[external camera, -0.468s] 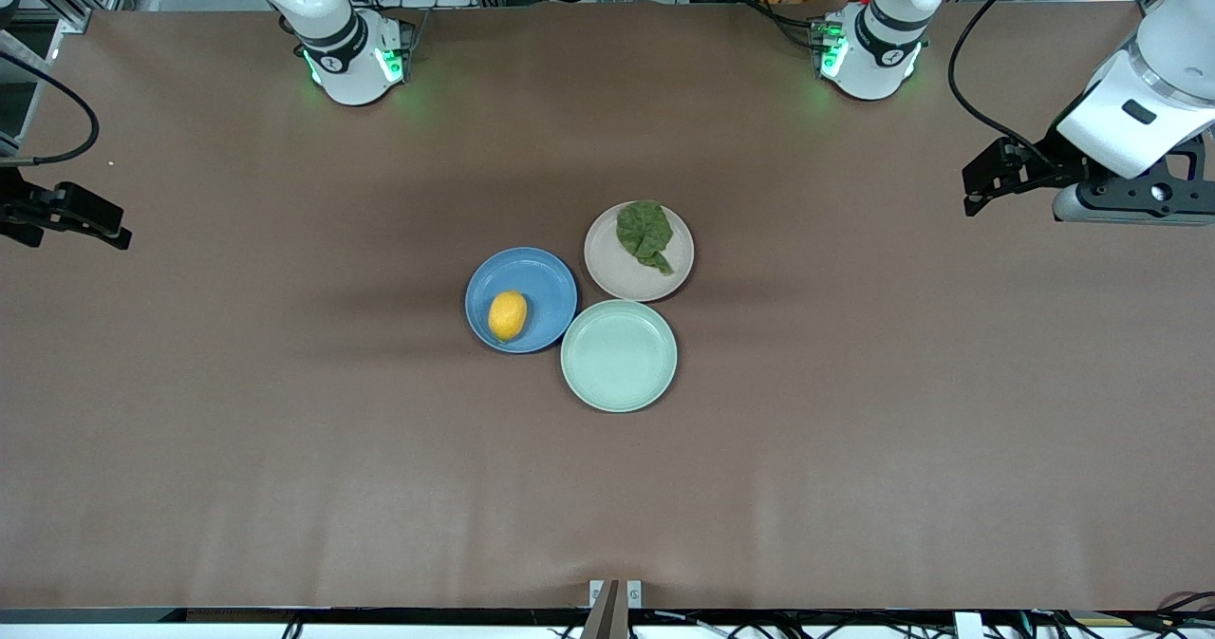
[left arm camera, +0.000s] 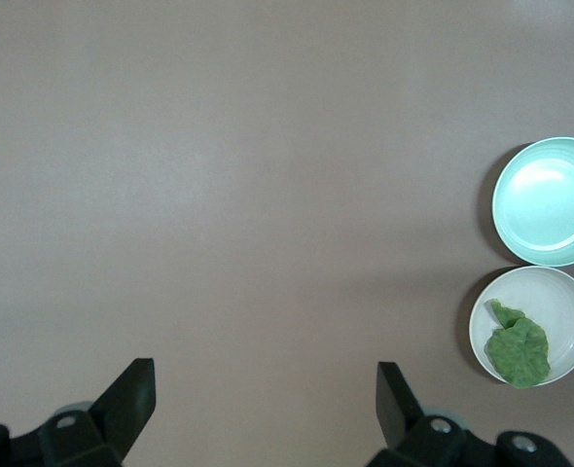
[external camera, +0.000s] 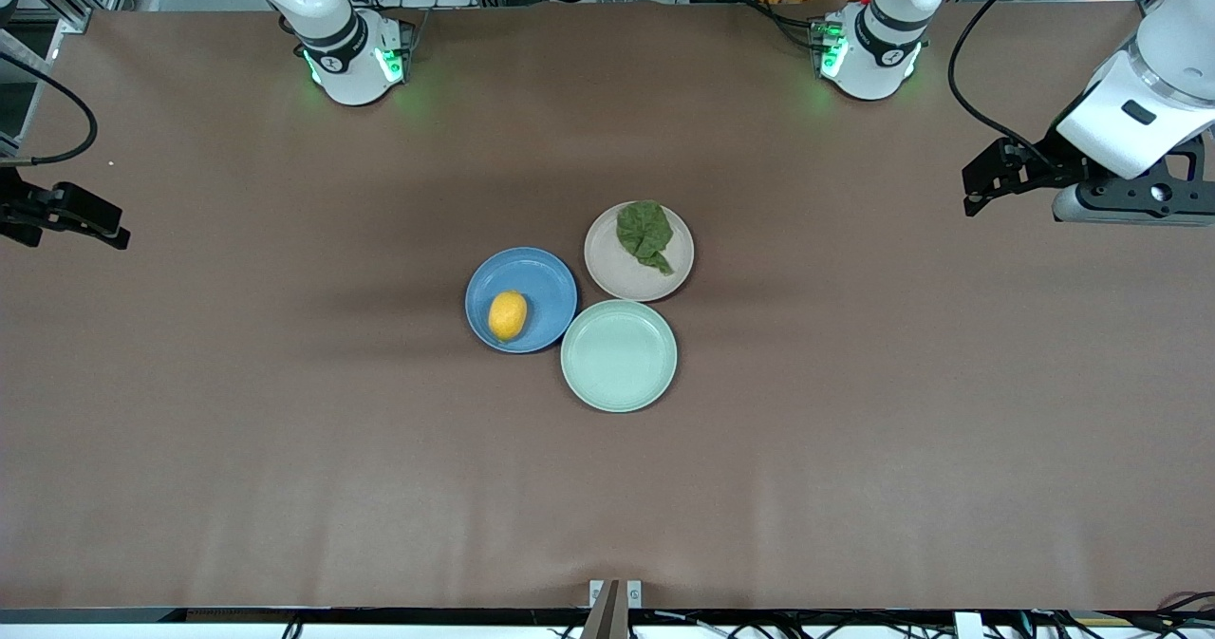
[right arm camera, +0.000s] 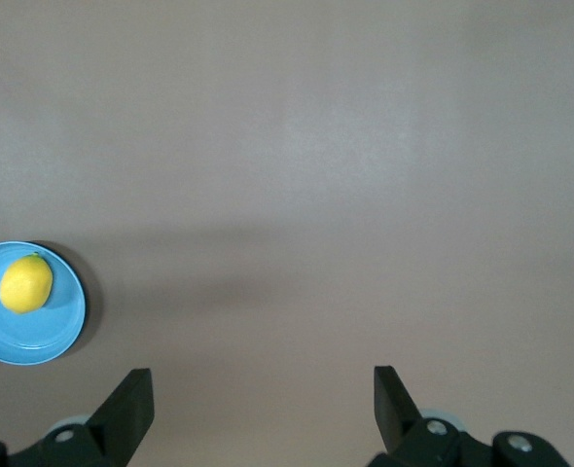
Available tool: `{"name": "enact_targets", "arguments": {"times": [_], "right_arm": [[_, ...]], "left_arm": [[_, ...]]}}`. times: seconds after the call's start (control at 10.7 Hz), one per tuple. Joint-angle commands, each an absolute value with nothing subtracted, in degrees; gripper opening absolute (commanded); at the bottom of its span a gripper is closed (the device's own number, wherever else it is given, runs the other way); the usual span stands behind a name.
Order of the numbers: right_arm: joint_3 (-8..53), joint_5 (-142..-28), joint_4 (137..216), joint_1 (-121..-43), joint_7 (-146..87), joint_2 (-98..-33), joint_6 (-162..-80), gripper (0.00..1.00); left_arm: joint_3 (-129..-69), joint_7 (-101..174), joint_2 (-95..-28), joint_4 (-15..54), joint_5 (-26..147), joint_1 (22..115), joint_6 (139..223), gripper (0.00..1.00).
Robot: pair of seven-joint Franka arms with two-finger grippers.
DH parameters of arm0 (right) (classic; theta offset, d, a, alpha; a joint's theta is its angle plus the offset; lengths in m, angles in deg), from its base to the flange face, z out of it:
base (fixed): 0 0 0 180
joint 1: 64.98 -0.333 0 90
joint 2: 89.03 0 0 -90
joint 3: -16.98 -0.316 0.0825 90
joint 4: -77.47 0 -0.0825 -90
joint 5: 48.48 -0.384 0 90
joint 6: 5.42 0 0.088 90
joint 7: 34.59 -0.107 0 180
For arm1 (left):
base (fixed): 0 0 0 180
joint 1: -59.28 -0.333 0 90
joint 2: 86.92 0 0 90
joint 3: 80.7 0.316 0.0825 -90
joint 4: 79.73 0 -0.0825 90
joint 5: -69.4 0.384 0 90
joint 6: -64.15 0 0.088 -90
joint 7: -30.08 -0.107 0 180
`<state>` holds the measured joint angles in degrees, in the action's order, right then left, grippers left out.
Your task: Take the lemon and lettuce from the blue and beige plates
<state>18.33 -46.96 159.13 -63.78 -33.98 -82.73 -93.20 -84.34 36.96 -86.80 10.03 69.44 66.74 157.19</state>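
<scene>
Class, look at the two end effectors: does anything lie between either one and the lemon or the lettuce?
Nothing visible: bare table separates the open left end effector from the lettuce and the open right end effector from the lemon.

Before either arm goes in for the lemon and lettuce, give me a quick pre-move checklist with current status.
1. Lemon lying on blue plate: ok.
2. Lettuce lying on beige plate: ok.
3. Left gripper open, over bare table at its own end: ok.
4. Right gripper open, over bare table at its own end: ok.
5. Nothing covering either item: ok.
6. Mint-green plate touching the other plates: yes.
</scene>
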Motion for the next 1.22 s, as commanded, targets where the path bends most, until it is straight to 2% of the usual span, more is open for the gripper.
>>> {"name": "enact_targets", "arguments": {"times": [0.0,0.56,1.12], "right_arm": [[17.9,-47.5,158.1,-63.0,-34.0,-82.3,-92.3,1.0],[17.9,-47.5,158.1,-63.0,-34.0,-82.3,-92.3,1.0],[17.9,-47.5,158.1,-63.0,-33.9,-82.3,-92.2,1.0]], "left_arm": [[-84.3,36.0,-86.3,8.9,68.6,66.8,156.2,1.0],[-85.1,36.1,-86.1,8.9,69.0,66.9,156.1,1.0],[-86.0,36.1,-86.1,8.9,69.0,66.8,152.4,1.0]]}}
